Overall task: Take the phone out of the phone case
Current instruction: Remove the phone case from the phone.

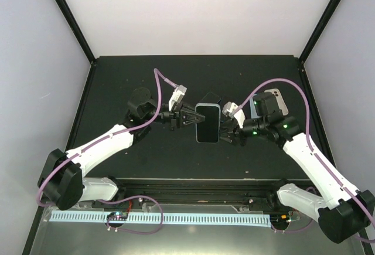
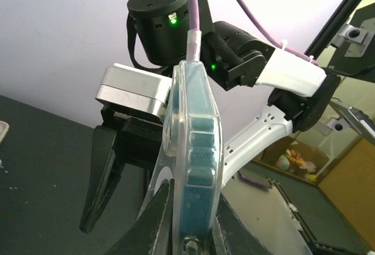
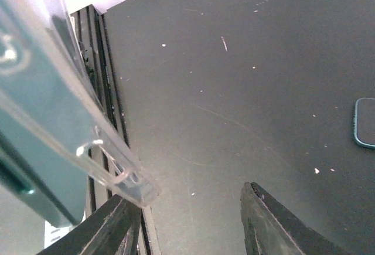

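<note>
Left gripper [image 1: 194,116] and right gripper [image 1: 223,132] flanking phone [image 1: 207,123]

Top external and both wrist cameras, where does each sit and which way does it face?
Top external: above, behind the arms, looking down at the table; both arms show.
Left wrist: on the left gripper, facing the right arm; own fingers clamp the phone case.
Right wrist: looking down at the table; own fingers show.
Shared: the phone case.

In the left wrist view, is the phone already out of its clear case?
No: the teal phone sits inside the clear case, clamped edge-on between the jaws of the left gripper.
</note>
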Tool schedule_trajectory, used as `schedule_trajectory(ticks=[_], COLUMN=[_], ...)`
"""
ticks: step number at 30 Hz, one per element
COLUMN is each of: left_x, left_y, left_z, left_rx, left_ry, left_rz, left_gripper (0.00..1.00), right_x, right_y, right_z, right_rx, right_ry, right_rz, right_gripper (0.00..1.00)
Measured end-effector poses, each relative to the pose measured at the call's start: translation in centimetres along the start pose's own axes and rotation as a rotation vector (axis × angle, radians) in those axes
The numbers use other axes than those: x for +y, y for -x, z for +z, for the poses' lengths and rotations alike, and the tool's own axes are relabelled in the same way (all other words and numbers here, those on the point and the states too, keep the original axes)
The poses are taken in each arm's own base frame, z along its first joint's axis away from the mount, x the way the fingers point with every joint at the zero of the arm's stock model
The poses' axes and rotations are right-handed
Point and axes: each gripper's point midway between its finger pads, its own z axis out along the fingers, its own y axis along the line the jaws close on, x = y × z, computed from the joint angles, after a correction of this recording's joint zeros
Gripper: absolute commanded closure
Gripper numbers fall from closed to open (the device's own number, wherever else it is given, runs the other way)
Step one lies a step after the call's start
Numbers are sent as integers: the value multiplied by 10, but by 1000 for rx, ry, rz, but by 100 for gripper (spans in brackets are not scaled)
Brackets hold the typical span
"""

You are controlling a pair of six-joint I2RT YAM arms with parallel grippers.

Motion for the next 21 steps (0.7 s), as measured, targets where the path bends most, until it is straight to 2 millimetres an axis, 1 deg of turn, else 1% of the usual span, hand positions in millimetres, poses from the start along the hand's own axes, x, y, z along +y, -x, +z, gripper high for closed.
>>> schedule_trajectory(ticks=[2, 5, 7, 11, 15, 18, 21], left_x=[2, 3, -2, -16, -28, -35, -37], left_y=[4, 9, 14, 19, 16, 15, 13], left_z=[1, 3, 4, 4, 7, 8, 8], left_rx=[-10, -14, -16, -18, 2, 15, 23], left_ry=[16, 43, 47, 21, -33, -66, -80], left_rz=[17, 39, 63, 89, 81, 71, 58], left_gripper=[98, 99, 98, 98, 99, 99, 99], right_x=[-2, 0, 5, 22, 42, 52, 56], right_y=[5, 20, 26, 37, 44, 48, 50], right_z=[-3, -10, -16, -29, -41, -45, -44], right_rx=[14, 10, 6, -38, -92, -118, -126], right_ry=[-14, -14, -12, 15, 64, 106, 145], right_rz=[7, -7, -19, -63, -96, -94, -71], right_gripper=[53, 52, 50, 49, 50, 52, 54])
